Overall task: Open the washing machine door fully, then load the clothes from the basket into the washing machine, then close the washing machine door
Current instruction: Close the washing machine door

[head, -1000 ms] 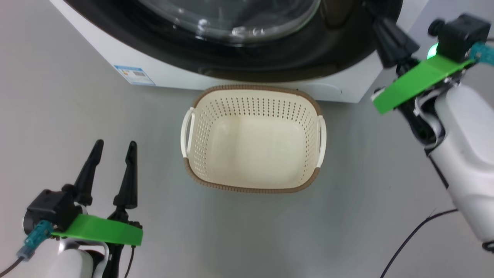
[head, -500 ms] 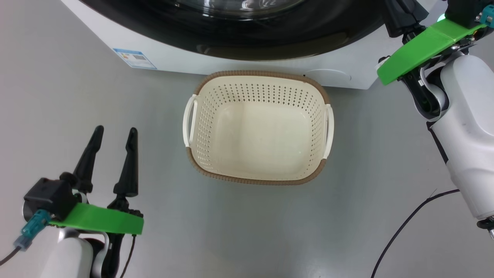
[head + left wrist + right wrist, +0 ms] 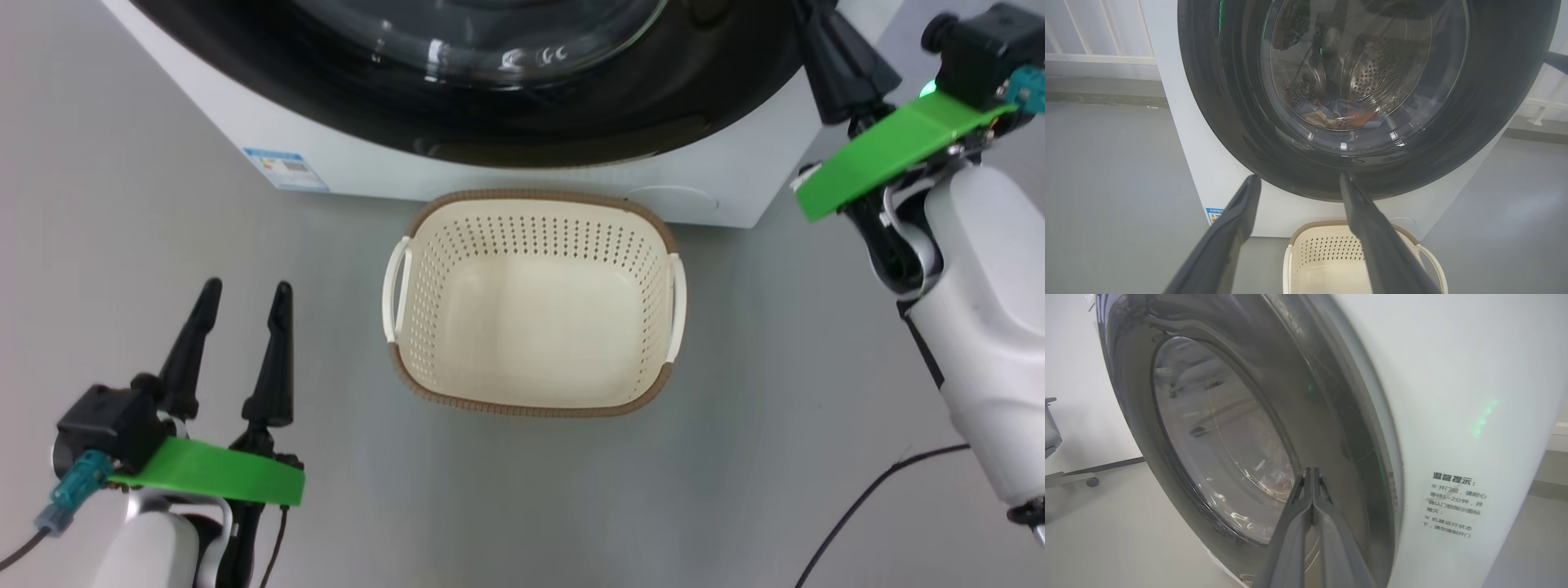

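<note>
Right gripper (image 3: pixel 1312 471) pinched at washing machine door (image 3: pixel 1216 428), perhaps touching | left gripper (image 3: pixel 246 287) spread

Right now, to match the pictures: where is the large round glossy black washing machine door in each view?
Head view: the washing machine door runs along the top edge, above the cream perforated basket.
Left wrist view: door across the upper middle, beyond the open left gripper.
Right wrist view: door at left and centre, beyond the shut right gripper.
Shared landmark: the white washing machine body.
</note>
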`<state>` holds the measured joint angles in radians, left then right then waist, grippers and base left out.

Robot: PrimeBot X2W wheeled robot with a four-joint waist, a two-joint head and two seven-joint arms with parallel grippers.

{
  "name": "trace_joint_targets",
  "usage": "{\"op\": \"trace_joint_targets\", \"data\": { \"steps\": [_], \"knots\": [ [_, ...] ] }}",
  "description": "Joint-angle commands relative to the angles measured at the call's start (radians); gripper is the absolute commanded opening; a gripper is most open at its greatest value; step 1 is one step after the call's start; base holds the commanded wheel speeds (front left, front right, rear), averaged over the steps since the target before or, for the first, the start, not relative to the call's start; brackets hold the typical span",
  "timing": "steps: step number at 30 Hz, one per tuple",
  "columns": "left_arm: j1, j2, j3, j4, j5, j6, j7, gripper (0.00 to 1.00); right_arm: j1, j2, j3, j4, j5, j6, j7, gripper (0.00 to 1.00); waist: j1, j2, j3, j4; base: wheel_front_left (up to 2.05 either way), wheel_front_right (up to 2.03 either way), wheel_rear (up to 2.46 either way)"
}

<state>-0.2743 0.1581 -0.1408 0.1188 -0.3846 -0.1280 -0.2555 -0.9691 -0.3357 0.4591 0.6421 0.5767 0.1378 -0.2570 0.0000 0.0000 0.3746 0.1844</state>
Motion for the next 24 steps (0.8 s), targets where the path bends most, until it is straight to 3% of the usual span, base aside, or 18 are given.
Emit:
{"op": "trace_joint_targets", "data": {
  "steps": [1,24],
  "knots": [
    [0.012,0.031,0.037,-0.017,-0.003,-0.003,-0.006,1.00,0.045,0.007,0.011,-0.044,0.012,-0.007,-0.005,1.00,0.0000,0.0000,-0.029,-0.019,0.00,0.00,0.00],
    [0.092,0.043,0.050,-0.002,0.010,-0.003,-0.006,1.00,0.398,0.020,-0.078,-0.288,-0.010,-0.007,-0.005,1.00,0.0000,0.0000,-0.228,-0.155,0.00,0.00,0.00]
  ]
}}
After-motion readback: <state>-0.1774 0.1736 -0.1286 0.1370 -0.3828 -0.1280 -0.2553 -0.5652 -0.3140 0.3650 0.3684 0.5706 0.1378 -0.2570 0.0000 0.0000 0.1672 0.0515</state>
